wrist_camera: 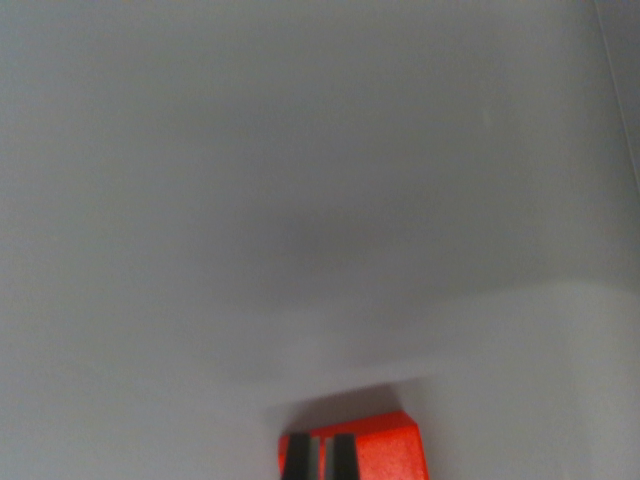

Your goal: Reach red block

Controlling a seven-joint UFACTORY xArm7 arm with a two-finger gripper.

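Wrist view, blurred. Red rectangular block [385,450] sits at the bottom edge of frame, slightly toward the wrist view's right, on a plain pale grey surface [300,200]. Two dark pincer [320,460] fingertips [343,458] overlap the block's left part, not pinching; open or merely closed, cannot tell. Soft shadow above block.

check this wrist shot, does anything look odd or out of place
Nothing stands out. The red block sits at the bottom edge on a plain grey surface, partly cut off by the frame. Two dark bars cross its left side, likely the gripper fingertips. No spill or damage shows, though the picture is blurry.
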